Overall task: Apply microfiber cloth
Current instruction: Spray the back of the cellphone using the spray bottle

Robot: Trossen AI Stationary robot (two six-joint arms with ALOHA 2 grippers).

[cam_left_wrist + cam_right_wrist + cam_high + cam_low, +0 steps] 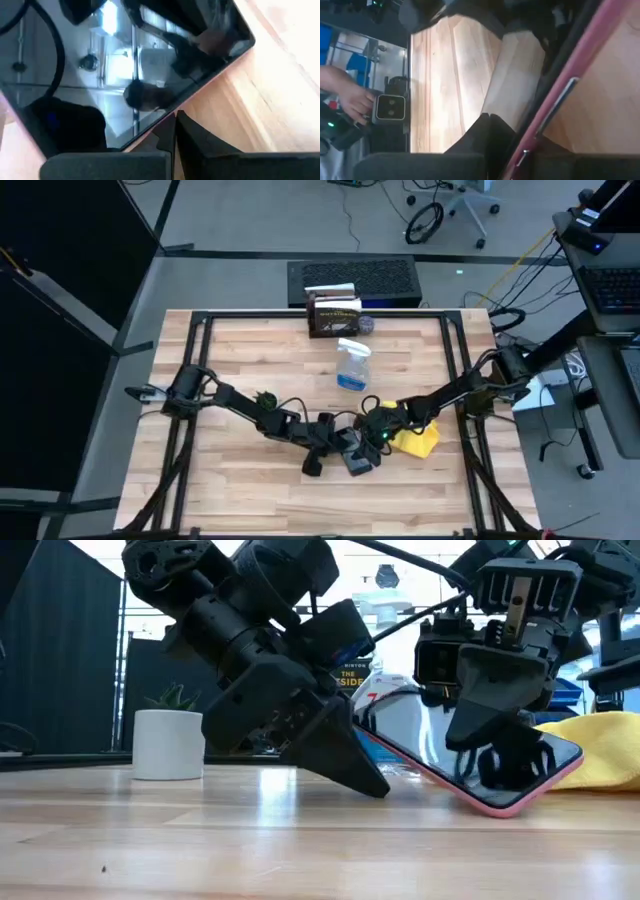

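Note:
A black smartphone in a pink case (pixel 470 775) stands tilted near the table's middle, its lower end on the wood and its upper end raised toward the left. My left gripper (pixel 322 448) is at the raised end and my right gripper (pixel 372 442) is at the lower end, only the right one shut on the phone. The yellow microfiber cloth (pixel 418 440) lies crumpled on the table just right of my right gripper, touched by neither gripper; in the low view the cloth (pixel 600 755) shows behind the phone. My left gripper is closed and empty at the smartphone's raised end, its fingertips beside the pink edge (pixel 150 131). Both fingers are in view, closed together. The fingers slant down from the table's left. The phone's screen faces up, tilted. My right gripper holds the smartphone near its lower end (pixel 505 802), coming from above and the table's right. One finger (pixel 490 132) stands beside the pink side edge (pixel 555 107); the other is hidden behind the phone. That end rests on the table.
A clear spray bottle with blue liquid (pixel 352 366) stands behind the grippers. A dark box (pixel 333 315) and a small round object (pixel 366 324) sit at the far edge. A white cup with a plant (pixel 168 743) shows at the left in the low view. A person's hand (pixel 350 97) shows beyond the table.

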